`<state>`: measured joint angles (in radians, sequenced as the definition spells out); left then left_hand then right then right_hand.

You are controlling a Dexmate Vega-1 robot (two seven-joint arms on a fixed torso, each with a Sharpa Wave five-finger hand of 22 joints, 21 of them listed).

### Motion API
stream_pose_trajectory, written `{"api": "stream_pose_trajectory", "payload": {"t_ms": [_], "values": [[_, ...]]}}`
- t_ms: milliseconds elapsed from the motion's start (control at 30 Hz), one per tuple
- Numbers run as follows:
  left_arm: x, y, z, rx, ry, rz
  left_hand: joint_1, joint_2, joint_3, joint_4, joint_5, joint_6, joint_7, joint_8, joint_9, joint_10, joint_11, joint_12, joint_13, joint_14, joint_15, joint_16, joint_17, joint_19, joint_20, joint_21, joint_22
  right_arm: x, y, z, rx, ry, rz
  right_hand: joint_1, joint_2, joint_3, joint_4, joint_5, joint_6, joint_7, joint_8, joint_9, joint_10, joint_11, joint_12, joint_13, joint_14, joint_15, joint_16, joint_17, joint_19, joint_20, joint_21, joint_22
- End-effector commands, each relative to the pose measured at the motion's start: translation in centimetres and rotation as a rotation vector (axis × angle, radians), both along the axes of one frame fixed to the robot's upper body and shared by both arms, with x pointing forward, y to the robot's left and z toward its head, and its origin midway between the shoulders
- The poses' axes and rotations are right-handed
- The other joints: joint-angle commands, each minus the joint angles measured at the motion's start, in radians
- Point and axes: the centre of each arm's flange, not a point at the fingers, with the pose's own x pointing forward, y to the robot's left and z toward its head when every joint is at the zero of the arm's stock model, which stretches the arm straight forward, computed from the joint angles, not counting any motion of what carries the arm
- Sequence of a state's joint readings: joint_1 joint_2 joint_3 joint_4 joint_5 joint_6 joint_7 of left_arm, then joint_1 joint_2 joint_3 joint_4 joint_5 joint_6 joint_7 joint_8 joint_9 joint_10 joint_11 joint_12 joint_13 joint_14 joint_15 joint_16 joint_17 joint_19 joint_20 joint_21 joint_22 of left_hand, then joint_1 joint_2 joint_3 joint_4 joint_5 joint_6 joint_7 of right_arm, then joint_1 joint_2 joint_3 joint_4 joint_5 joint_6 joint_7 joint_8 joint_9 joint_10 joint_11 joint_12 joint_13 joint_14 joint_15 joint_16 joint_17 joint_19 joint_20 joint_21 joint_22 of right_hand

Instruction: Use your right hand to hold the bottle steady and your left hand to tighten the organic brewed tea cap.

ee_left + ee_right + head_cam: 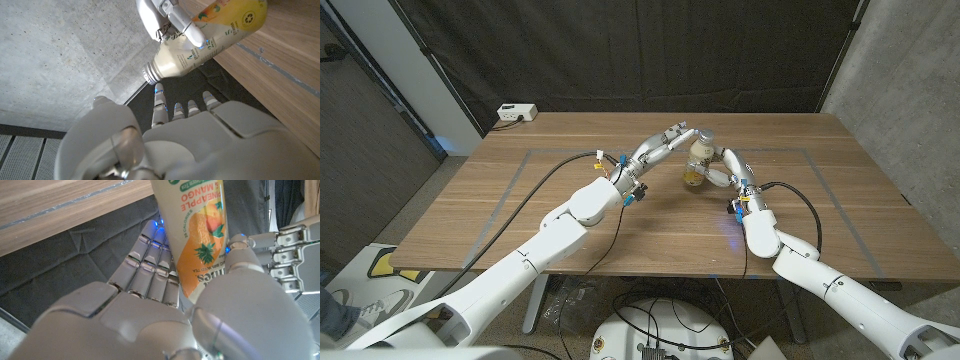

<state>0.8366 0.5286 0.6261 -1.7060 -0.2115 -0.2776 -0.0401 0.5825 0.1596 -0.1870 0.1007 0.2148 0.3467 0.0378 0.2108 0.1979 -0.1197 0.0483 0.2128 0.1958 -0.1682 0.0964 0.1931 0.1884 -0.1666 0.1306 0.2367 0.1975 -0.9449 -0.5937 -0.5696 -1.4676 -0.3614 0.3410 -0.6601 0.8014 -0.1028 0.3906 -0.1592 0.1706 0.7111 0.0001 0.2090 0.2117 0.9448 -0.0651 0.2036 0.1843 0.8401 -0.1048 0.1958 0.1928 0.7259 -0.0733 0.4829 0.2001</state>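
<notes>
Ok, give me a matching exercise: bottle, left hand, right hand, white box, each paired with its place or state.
Things:
1. bottle
2. left hand
3. right hand
4. white box

Places or states:
A. at the table's far left corner
B. reaching toward the bottle's top
C. wrapped around the bottle's label
D. held over the table's middle

Pairs: 1-D, 2-B, 3-C, 4-A

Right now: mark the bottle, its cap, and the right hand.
bottle [197, 240], right wrist view, on the orange label.
cap [148, 73], left wrist view, on its ribbed side.
right hand [722, 171], head view, on the fingers around the bottle.
</notes>
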Motion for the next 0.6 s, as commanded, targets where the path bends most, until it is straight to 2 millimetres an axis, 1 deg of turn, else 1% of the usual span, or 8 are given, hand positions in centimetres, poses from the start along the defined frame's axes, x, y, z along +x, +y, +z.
{"api": "stream_pose_trajectory", "payload": {"t_ms": [33,100,200,400,500,600], "values": [[0.8,-1.2,0.7,0.047,-0.011,-0.022,0.004,-0.006,-0.003,0.003,-0.004,0.005,0.001,-0.001,0.001,0.001,-0.003,0.006,0.002,-0.057,-0.005,0.001,0.005,-0.187,0.005,0.004,0.005,-0.5,-0.1,0.1,0.006,-0.018,-0.009,0.192,0.199,0.021,0.012,0.005,0.081,-0.072,0.005,0.001,0.016,-0.011,0.004,0.002,0.007,-0.096,0.002,0.003,-0.002,-0.094,0.006,0.002],[0.9,-1.4,0.9,0.055,-0.014,-0.028,0.004,-0.006,-0.003,0.003,-0.004,0.005,0.001,-0.001,0.001,0.001,-0.003,0.006,0.002,-0.057,-0.005,0.001,0.005,-0.187,0.005,0.004,0.005,-0.6,-0.1,0.0,0.004,-0.020,-0.008,0.192,0.200,0.021,0.012,0.005,0.081,-0.072,0.005,0.001,0.017,-0.009,0.004,0.002,0.009,-0.096,0.003,0.004,-0.003,-0.094,0.007,0.002],[1.0,-1.9,1.2,0.063,-0.017,-0.041,0.005,-0.006,-0.002,0.003,-0.004,0.006,0.002,-0.001,0.001,0.001,-0.003,0.006,0.002,-0.057,-0.004,0.001,0.005,-0.186,0.005,0.005,0.005,-0.7,0.1,0.0,0.002,-0.020,-0.009,0.192,0.200,0.021,0.012,0.005,0.081,-0.072,0.005,0.001,0.016,-0.013,0.004,0.002,0.007,-0.097,0.002,0.004,-0.003,-0.095,0.007,0.002],[0.8,-2.5,2.0,0.071,-0.050,-0.065,0.005,-0.005,-0.002,0.004,-0.004,0.008,0.002,-0.001,0.001,0.001,-0.003,0.006,0.002,-0.056,-0.004,0.002,0.005,-0.187,0.005,0.004,0.005,-0.7,0.3,-0.3,-0.003,-0.013,-0.003,0.193,0.200,0.021,0.012,0.005,0.082,-0.072,0.006,0.001,0.017,-0.010,0.004,0.002,0.007,-0.096,0.002,0.004,-0.003,-0.094,0.008,0.002],[0.6,-2.4,2.1,0.063,-0.057,-0.060,0.005,-0.005,-0.002,0.004,-0.004,0.008,-0.001,-0.001,0.001,0.002,-0.003,0.006,0.002,-0.055,-0.005,0.002,0.005,-0.184,0.004,0.005,0.005,-0.7,0.3,-0.4,-0.001,-0.011,-0.003,0.193,0.200,0.022,0.012,0.005,0.082,-0.072,0.005,0.001,0.016,-0.010,0.004,0.002,0.009,-0.096,0.003,0.004,-0.004,-0.094,0.009,0.002],[0.5,-1.8,1.9,0.045,-0.049,-0.039,0.005,-0.005,-0.001,0.004,-0.004,0.008,0.000,-0.001,0.001,0.002,-0.003,0.006,0.002,-0.055,-0.005,0.002,0.005,-0.185,0.005,0.005,0.005,-0.6,0.3,-0.4,0.000,-0.009,-0.004,0.193,0.200,0.022,0.012,0.005,0.082,-0.073,0.005,0.001,0.017,-0.012,0.004,0.002,0.009,-0.098,0.003,0.004,-0.004,-0.095,0.010,0.002]]}}
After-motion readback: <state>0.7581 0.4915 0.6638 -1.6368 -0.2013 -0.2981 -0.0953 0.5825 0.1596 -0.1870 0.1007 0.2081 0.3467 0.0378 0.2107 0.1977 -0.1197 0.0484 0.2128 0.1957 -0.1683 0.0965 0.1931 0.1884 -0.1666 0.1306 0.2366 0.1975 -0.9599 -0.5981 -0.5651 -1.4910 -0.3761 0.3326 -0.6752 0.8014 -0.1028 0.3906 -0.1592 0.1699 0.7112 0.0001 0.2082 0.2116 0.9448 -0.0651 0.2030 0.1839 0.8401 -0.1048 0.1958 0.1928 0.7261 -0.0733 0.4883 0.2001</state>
